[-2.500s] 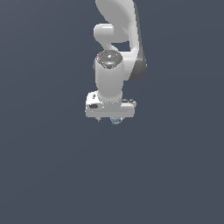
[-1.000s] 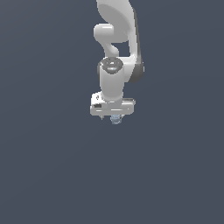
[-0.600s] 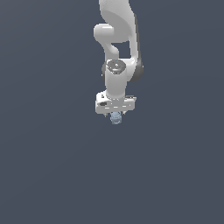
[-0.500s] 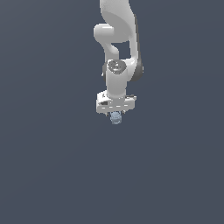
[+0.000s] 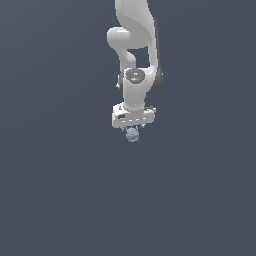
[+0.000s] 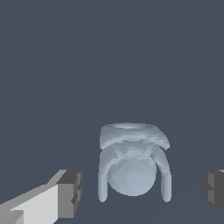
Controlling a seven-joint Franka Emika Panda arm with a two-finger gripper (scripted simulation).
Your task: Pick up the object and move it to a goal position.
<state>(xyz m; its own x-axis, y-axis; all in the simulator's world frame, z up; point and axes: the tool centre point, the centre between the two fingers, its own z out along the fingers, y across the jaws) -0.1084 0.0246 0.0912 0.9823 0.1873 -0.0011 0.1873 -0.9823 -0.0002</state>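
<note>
Object point(image 5: 132, 135): small pale grey-blue lump, ridged and bumpy, near the centre of the exterior view, directly beneath the gripper point(image 5: 132, 131). In the wrist view the object point(image 6: 132, 165) sits low in the frame, midway between the two dark fingertips point(image 6: 70, 194).

Gripper: spread wide; clear gaps on both sides of the object, neither pad touching it.

Arm point(image 5: 135, 60): white, descending from the top of the exterior view.

Progress: judged at the approach stage. Gripper aligned over the object; grasp not yet made. Closing, lifting and carrying to the goal remain. No goal marker visible.

Containers: none visible; plain dark surface throughout.
</note>
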